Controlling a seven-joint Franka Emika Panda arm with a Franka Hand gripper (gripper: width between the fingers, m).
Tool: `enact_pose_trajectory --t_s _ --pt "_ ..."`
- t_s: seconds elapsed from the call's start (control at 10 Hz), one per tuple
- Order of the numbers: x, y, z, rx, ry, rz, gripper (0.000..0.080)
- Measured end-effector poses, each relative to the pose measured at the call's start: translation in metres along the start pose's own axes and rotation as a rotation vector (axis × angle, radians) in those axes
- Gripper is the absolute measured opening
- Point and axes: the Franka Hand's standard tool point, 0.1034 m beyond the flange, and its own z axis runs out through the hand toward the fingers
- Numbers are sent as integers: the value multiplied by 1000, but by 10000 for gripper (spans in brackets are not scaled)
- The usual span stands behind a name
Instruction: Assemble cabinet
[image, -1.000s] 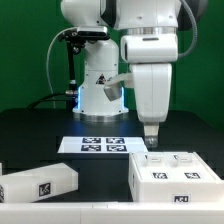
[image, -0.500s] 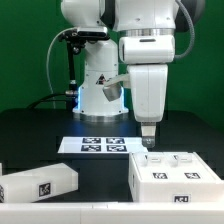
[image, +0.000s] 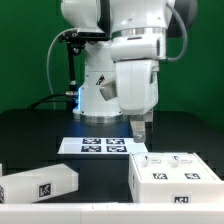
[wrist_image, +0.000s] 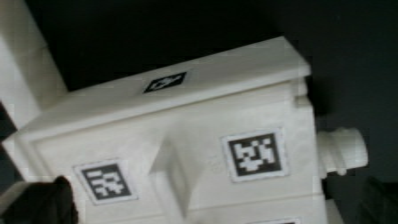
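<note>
A white boxy cabinet piece (image: 175, 174) with square tags lies at the exterior view's right front. A second, longer tagged cabinet piece (image: 38, 183) lies at the left front. My gripper (image: 140, 133) hangs a little above the far left corner of the right piece, apart from it, with nothing in it. In the wrist view the same boxy piece (wrist_image: 178, 130) fills the picture, with tags on its top and side and a round peg (wrist_image: 347, 150) on one flank. Dark finger shapes (wrist_image: 363, 200) stand wide apart at either side of it, so the jaws are open.
The marker board (image: 98, 145) lies flat on the black table behind the two pieces, in front of the robot base (image: 100, 95). A plain white strip (wrist_image: 25, 50) runs beside the boxy piece in the wrist view; I cannot tell what it is.
My gripper has stayed at about the same height and shifted toward the exterior view's left, with the wrist turning. The cabinet pieces have not moved.
</note>
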Motion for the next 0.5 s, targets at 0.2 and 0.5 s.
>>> enact_pose_trajectory --t_s 0.2,0.5 --pt "0 2 -1 11 -5 139 797" --pt "3 -7 -11 -61 52 521 797"
